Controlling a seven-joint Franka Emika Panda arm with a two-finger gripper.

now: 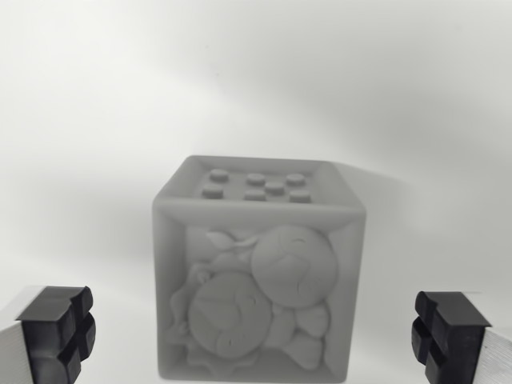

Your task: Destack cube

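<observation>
A grey cube point(258, 272) stands in the middle of the wrist view, on a white surface. One side face carries several round studs inside a raised rim, and its top face shows a relief of round fruit-like shapes. Only this one cube is visible; whether another lies under it cannot be told. My gripper point(254, 336) is open, with one black fingertip point(56, 332) at the lower left and the other black fingertip at the lower right. The cube sits between the two fingertips with wide gaps on both sides, not touched by either.
A plain white surface point(96, 120) fills the view all around the cube. The cube casts a soft shadow to the wrist view's right.
</observation>
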